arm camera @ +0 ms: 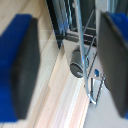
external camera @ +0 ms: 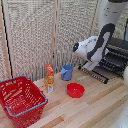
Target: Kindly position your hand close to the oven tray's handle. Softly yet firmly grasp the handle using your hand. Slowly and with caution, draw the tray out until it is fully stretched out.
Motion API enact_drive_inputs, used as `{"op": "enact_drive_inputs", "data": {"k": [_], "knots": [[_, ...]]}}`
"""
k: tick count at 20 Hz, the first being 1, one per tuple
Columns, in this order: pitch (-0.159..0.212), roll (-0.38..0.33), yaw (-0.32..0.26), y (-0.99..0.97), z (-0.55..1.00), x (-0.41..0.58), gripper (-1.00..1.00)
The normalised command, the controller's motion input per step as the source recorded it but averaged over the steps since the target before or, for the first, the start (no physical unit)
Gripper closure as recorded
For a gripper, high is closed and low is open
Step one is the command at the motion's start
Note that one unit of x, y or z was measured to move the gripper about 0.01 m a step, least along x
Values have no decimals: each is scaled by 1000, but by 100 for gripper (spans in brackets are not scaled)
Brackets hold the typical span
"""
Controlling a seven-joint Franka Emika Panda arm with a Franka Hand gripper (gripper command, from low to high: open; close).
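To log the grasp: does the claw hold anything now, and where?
Nothing is held: the claw is open, its fingers apart, the oven tray's handle between them untouched.

Arm [external camera: 96, 46]: bulky white rounded shells, black band across one link. Fingers [arm camera: 20, 70]: dark grey pads, blue backing.

pale wooden table [external camera: 95, 107] (light planks), woven screen [external camera: 45, 35] behind.
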Motion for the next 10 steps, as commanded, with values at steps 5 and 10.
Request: {"op": "enact_drive_inputs", "data": {"k": [5,10], "knots": [[13,-12,-49,71,620,213,-100],[0,1,-105,42,709,148,-100]]}}
